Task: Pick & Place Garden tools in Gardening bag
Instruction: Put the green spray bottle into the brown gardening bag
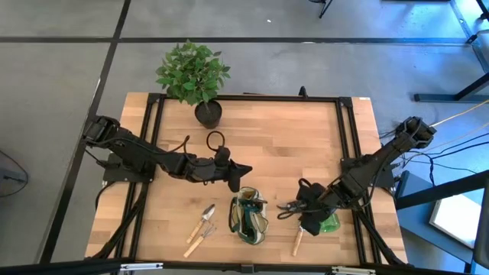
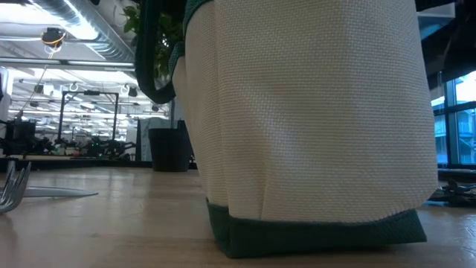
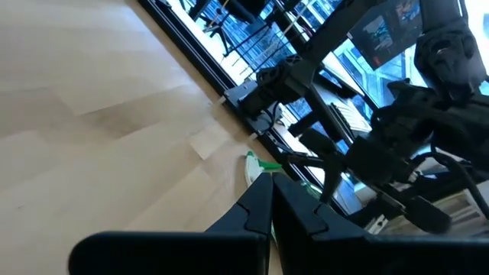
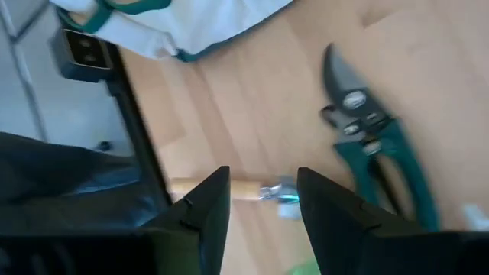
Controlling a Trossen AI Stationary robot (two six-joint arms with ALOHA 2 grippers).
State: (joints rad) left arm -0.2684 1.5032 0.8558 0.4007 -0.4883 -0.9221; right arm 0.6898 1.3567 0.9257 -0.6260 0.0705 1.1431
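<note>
The gardening bag (image 1: 250, 215) stands on the wooden surface (image 1: 283, 145) near its front edge, roughly midway between the two arms, with its mouth open to the overhead camera; from table height its tan cloth wall and green base band (image 2: 312, 231) fill most of the picture. Just left of it lie two wooden-handled tools side by side, a small trowel (image 1: 203, 221) and a hand fork (image 1: 199, 241), both clear of the bag. The left gripper (image 1: 243, 169) sits just behind the bag with its fingers pressed together and nothing between them. Over to the right of the bag, the right gripper (image 1: 312, 221) hangs low over a cluster of tools with its fingers spread partway; in its own wrist view nothing is pinched, and between the fingers shows a wooden handle (image 4: 229, 186) lying on the surface. Beside it are green-handled pruners (image 4: 367, 137), and the green spray bottle (image 1: 328, 221) shows partly under the arm. At the back of the surface stands a leafy plant (image 1: 192, 72) in a black pot (image 1: 208, 114), well apart from the bag.
</note>
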